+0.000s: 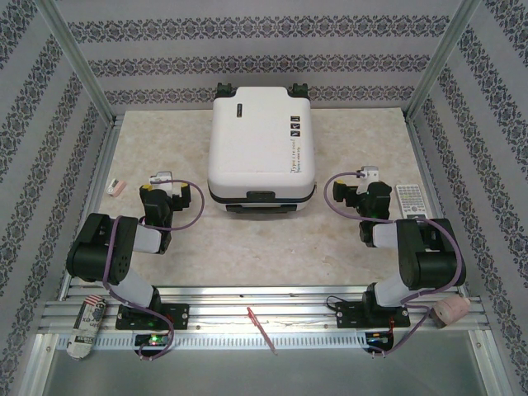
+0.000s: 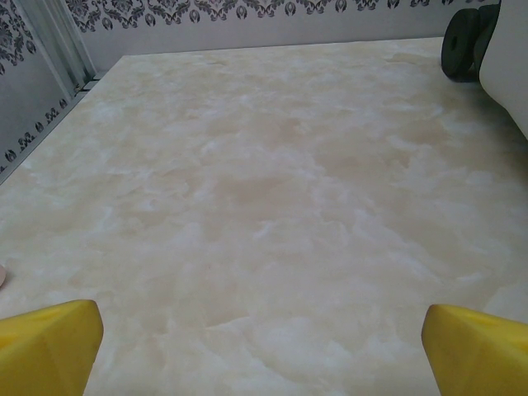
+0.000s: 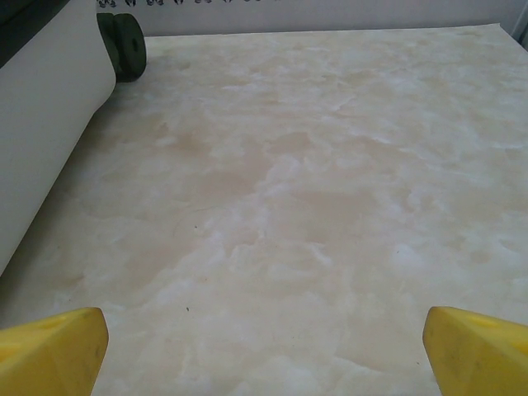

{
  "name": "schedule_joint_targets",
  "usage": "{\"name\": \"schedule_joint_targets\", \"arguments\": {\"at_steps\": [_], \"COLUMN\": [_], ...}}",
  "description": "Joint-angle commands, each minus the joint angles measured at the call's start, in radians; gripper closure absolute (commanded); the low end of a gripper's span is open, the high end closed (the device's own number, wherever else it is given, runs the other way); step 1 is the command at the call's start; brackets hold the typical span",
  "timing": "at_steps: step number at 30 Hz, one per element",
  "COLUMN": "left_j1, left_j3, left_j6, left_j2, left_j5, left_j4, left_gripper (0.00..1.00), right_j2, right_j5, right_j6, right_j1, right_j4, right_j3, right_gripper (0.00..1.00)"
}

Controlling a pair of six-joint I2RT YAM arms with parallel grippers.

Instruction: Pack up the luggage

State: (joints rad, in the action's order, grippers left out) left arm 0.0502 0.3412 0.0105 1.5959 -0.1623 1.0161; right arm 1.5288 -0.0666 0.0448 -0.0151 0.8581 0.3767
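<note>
At the far middle of the table [image 1: 247, 247], the luggage [image 1: 262, 144] is lying flat and closed, its wheels [image 1: 224, 88] pointing toward the back wall. Beside its near end, the left arm [image 1: 107, 256] and right arm [image 1: 425, 256] are hovering over bare marble. The left jaws and right jaws alike are gaping wide and gripping nothing, yellow fingertips [image 2: 49, 346] sitting far apart. A white remote [image 1: 408, 198] is lying beside the right arm.

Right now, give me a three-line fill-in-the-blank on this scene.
The luggage is ___, not open. The left gripper and right gripper are both ___, holding nothing. The remote lies on the ___ side of the luggage.
Missing words: closed; open; right.
</note>
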Motion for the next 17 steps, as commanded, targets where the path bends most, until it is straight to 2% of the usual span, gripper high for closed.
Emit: {"name": "schedule_joint_targets", "arguments": {"at_steps": [1, 17], "left_j1": [-0.009, -0.009], "left_j3": [0.021, 0.021], "left_j6": [-0.020, -0.019], "left_j2": [0.000, 0.001], "left_j5": [-0.013, -0.013], "left_j4": [-0.011, -0.011], "left_gripper": [0.00, 0.01], "right_j2": [-0.017, -0.016], "right_j5": [0.017, 0.011], "right_j6": [-0.015, -0.013], "right_j1": [0.007, 0.004], "right_j4": [0.032, 0.032], "right_j3": [0.011, 0.012], "right_gripper": [0.02, 0.02]}}
